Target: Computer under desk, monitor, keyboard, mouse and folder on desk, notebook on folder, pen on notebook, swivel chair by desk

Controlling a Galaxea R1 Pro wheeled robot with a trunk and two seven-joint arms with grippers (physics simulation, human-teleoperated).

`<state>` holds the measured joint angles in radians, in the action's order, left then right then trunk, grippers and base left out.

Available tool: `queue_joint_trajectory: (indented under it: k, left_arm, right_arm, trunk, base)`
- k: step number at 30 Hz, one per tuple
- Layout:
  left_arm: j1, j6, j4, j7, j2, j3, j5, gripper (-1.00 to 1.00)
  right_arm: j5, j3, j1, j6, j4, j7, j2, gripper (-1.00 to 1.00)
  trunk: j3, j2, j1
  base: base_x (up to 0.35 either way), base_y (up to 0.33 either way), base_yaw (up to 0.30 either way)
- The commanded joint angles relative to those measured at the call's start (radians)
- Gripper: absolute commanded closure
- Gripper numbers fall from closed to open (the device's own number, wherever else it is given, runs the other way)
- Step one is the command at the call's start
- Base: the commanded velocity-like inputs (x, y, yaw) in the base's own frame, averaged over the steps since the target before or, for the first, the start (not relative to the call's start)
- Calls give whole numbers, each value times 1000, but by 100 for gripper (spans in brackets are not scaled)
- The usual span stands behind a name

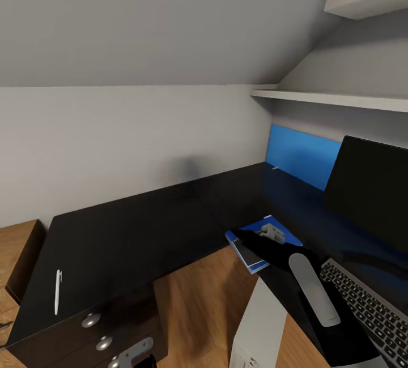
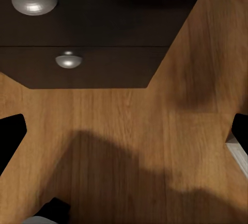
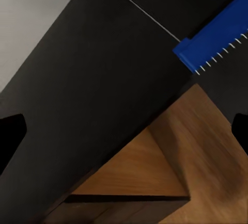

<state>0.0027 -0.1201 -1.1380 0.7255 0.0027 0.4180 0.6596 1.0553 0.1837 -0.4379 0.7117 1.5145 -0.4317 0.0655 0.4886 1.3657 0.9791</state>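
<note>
Looking over the room:
Desk: the long glossy black L-shaped desk [image 1: 130,232] runs along the white wall and turns under the shelves; the wood floor [image 1: 198,300] fills the inside of the L.
Monitor: the wide black screen [image 1: 371,189] stands on the desk's right wing, before a blue wall panel [image 1: 300,155].
Drawers: drawer fronts with round silver knobs [image 1: 90,320] sit at the desk's near left end, all closed, so I cannot tell what they hold; the left wrist view looks at two of those knobs [image 2: 33,2] above bare floor.
Computer: a white-grey tower [image 1: 258,325] stands on the floor by the desk's inner edge, below the right arm.
Keyboard: silvery frame, dark keys [image 1: 371,306], on the desk in front of the monitor.
Folder: bright blue [image 1: 283,232], flat at the desk's inner corner edge, with a small grey notebook [image 1: 246,252] on its near part.
Pen: thin and white [image 1: 57,291], on the left wing, well apart from the folder.
Right gripper: it [image 1: 252,240] hovers just over the folder and notebook; the right wrist view shows its fingertips [image 3: 10,131] wide apart, nothing between them, the folder's corner [image 3: 217,41] ahead.
Left gripper: fingertips [image 2: 10,133] spread wide at the edges of its wrist view, empty, over the floor.
</note>
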Motion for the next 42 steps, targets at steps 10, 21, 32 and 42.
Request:
queue_joint_trajectory:
  k: [10, 21, 32, 42]
  left_arm:
    - [0, -6, -6, 7, 2, 1, 1, -100]
    - [16, 46, -3, 9, 85, 1, 11, -100]
    - [72, 172, 115, -9, 129, 1, 9, -100]
    - [74, 265, 167, -60, 135, 0, 4, -100]
  right_arm:
    - [8, 11, -1, -2, 2, -13, -4, -100]
    - [-5, 66, -1, -29, 1, -17, -4, -100]
    - [-129, 105, -1, -83, -2, -38, -44, -100]
    - [-296, 187, -1, -97, -6, -107, -108, -100]
  trunk:
    - [1, 1, 0]
    - [6, 1, 0]
    - [13, 1, 0]
    - [20, 1, 0]
  base:
    - [0, 0, 234]
    - [0, 0, 265]
    - [0, 0, 262]
    - [0, 0, 257]
